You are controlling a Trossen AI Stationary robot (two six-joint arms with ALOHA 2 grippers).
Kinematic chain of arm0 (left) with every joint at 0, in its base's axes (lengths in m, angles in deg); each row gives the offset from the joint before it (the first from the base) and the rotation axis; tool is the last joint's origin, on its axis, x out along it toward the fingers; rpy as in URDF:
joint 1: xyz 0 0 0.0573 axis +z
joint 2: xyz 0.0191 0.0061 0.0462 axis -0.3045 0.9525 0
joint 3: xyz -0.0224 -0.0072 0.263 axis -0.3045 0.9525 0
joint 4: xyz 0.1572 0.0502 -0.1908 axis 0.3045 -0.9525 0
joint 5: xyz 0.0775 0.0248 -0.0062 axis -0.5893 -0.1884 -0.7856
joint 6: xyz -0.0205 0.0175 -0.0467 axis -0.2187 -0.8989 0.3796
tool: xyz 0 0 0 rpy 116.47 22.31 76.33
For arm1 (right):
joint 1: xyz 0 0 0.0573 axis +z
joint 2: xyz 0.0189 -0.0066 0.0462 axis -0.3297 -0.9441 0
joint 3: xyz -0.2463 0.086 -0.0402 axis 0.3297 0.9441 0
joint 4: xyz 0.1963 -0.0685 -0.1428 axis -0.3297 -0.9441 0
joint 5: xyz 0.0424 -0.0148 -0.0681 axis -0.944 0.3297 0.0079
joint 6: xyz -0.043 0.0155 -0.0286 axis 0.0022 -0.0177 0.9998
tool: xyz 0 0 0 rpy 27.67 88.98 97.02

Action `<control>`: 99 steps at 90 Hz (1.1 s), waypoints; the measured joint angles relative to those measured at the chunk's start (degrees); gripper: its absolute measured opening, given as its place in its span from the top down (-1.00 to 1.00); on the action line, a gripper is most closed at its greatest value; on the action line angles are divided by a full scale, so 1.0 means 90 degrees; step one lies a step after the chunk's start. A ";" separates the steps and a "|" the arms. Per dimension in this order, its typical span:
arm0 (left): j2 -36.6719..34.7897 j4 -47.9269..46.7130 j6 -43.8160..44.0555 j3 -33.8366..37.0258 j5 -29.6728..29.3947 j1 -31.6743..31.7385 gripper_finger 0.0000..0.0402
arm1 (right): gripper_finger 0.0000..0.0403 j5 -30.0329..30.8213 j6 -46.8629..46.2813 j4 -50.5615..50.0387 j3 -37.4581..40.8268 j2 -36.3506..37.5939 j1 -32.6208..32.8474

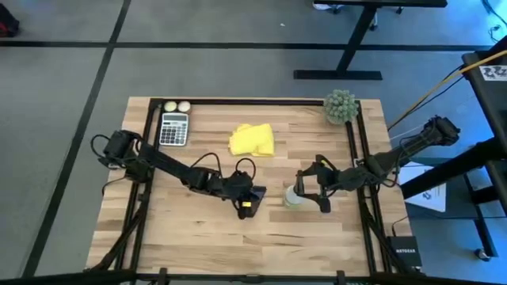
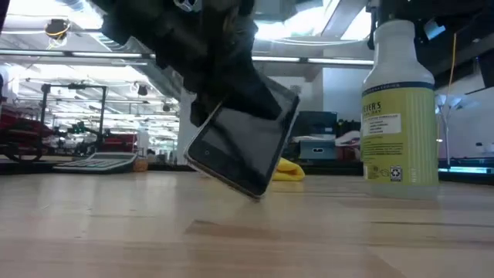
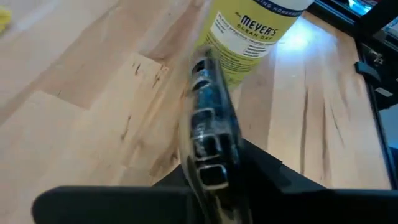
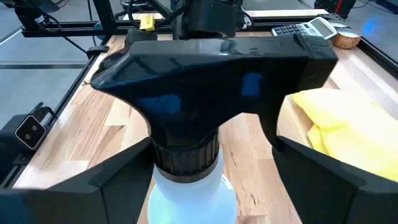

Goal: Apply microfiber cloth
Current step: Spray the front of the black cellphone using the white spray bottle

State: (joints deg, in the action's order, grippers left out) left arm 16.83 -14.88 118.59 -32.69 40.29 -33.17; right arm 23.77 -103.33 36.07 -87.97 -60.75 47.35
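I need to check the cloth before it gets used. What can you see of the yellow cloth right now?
The yellow cloth is a small, soft-looking piece of bright fabric, crumpled into loose, uneven folds. It lies flat on the wooden table toward the far side, between the calculator and the green plant. Nothing touches it. The left gripper, holding the phone, and the right gripper, at the spray bottle, are both away from it.

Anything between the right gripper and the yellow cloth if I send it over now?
Nothing lies on the table between them, but the right gripper sits around the spray bottle, so it isn't free. The cloth lies apart, farther back. The left gripper holds the phone.
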 joint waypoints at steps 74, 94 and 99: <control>0.0019 -0.0777 -0.0156 0.0017 0.0038 -0.0017 0.27 | -0.53 0.0000 -0.0001 0.0000 0.0000 0.0000 -0.0001; 0.0019 -0.0910 -0.0140 0.0017 0.0142 -0.0005 0.11 | -0.53 0.0000 -0.0063 -0.0002 0.0000 0.0000 -0.0002; 0.0019 -0.0949 -0.0109 0.0017 0.0151 -0.0005 0.09 | -0.53 -0.0003 -0.0073 -0.0002 0.0000 0.0000 0.0000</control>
State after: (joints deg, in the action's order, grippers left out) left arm 17.00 -23.42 117.61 -32.53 41.65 -33.21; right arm 23.75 -103.99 36.05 -87.97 -60.75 47.35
